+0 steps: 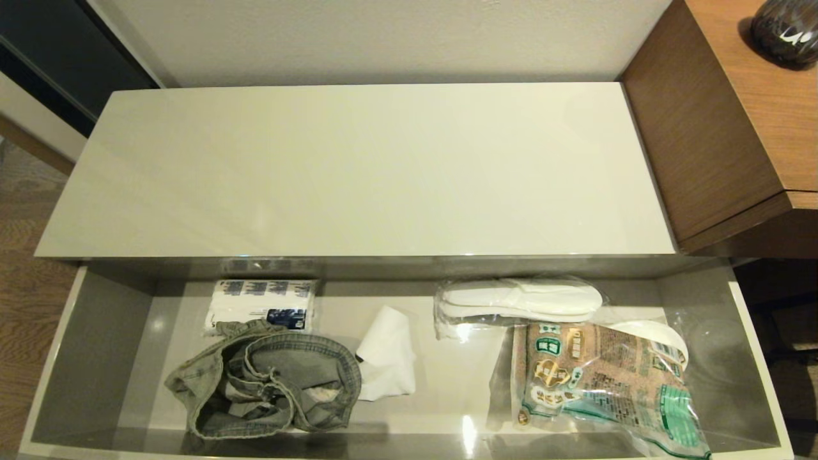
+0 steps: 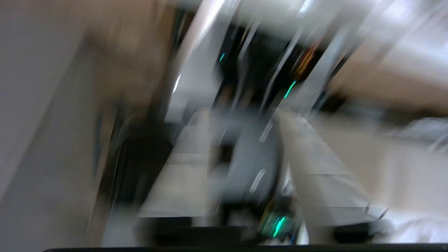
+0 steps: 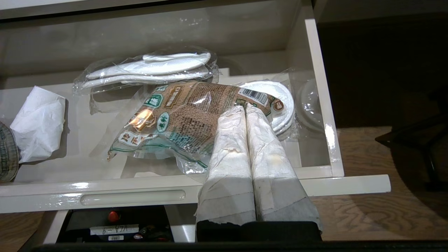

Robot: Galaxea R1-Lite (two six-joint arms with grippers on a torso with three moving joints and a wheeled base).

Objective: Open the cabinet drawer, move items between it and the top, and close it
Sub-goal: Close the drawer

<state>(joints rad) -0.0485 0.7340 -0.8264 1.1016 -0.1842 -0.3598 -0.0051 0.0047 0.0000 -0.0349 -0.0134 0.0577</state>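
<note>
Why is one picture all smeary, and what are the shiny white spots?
Left wrist view: smeared all over, only the gripper's two open fingers recognisable. Head view: sharp, with glare spots on the drawer floor. Right wrist view: sharp, the shut right pincer in front of the printed packet, whose plastic glints.

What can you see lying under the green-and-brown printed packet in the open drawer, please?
Under the printed packet a white slipper in clear plastic sticks out at its far right corner; the rest is covered. Behind it lies a bagged slipper pair. The right gripper, shut, hovers in front of the drawer.

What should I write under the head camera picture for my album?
Open cabinet drawer holding denim garment, paper roll, slippers and a printed packet; the top lies bare.
</note>
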